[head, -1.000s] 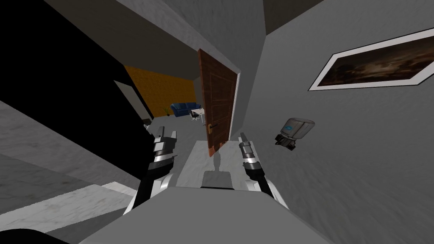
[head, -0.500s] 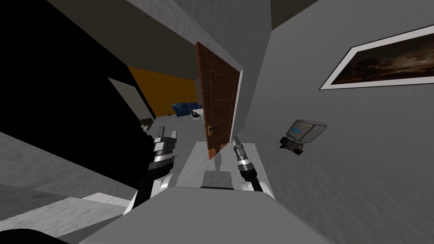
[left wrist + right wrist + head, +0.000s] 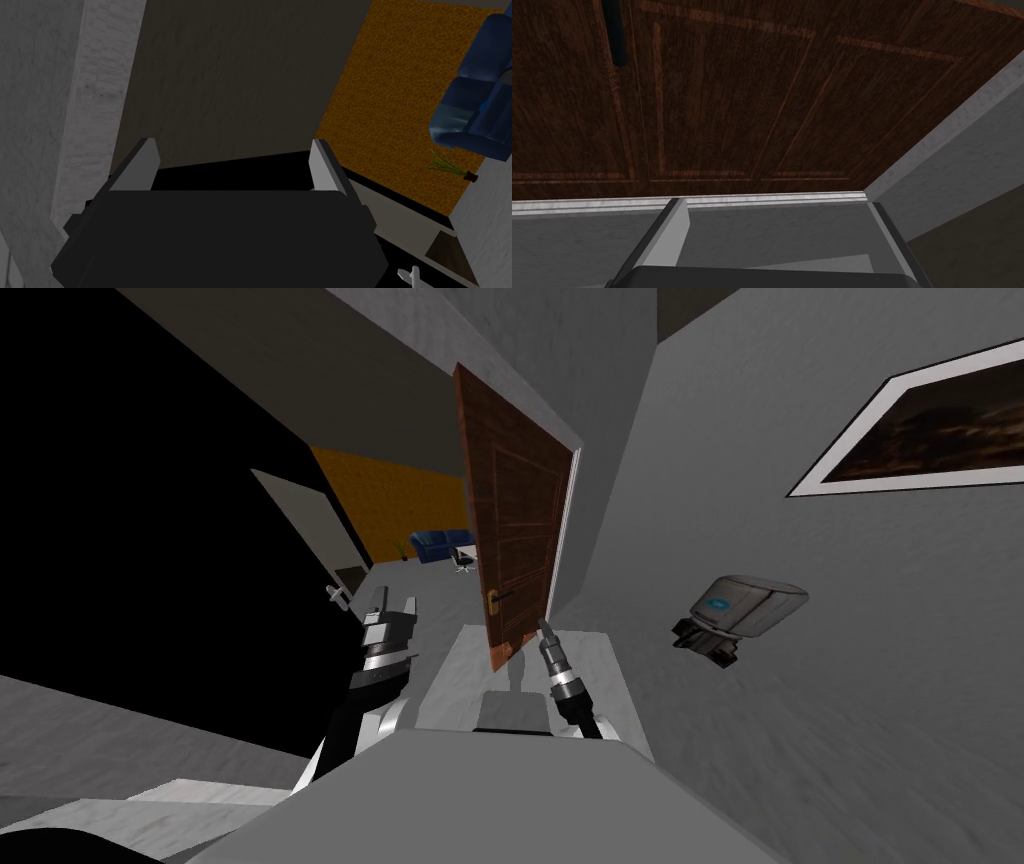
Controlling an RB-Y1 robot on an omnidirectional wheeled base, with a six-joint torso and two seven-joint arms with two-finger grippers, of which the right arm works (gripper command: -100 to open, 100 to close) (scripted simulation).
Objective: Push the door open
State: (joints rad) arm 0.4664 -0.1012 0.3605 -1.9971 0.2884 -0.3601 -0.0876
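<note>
The brown panelled door (image 3: 520, 518) is standing partly open at the centre of the head view. It is hinging on a pale door frame (image 3: 566, 538) to its right, with its brass handle (image 3: 497, 600) sitting low on the free left edge. An orange wall (image 3: 395, 503) and a blue sofa (image 3: 438, 544) are showing through the gap on the left.

Over the past second the right claw (image 3: 543, 626) is swinging in from right of centre and is now lying just beside the door's bottom edge. Its fingers are standing apart and gripping nothing. Its wrist camera is looking at the panels above the handle. Whether a fingertip is touching the wood cannot be told.

The whole view is sliding too. The framed picture (image 3: 930, 423) at upper right and the small grey box (image 3: 745, 608) on the wall are drifting toward the right edge. That reads as the robot moving forward toward the doorway, not as the door swinging, and the door's own angle is showing no clear change.

The left claw (image 3: 390, 613) is holding its place left of centre, spread wide and empty, beside a black area (image 3: 150, 538) at the left.

The push appears to be only starting. The contact point is looking close to the hinge side, where leverage would be poor.
</note>
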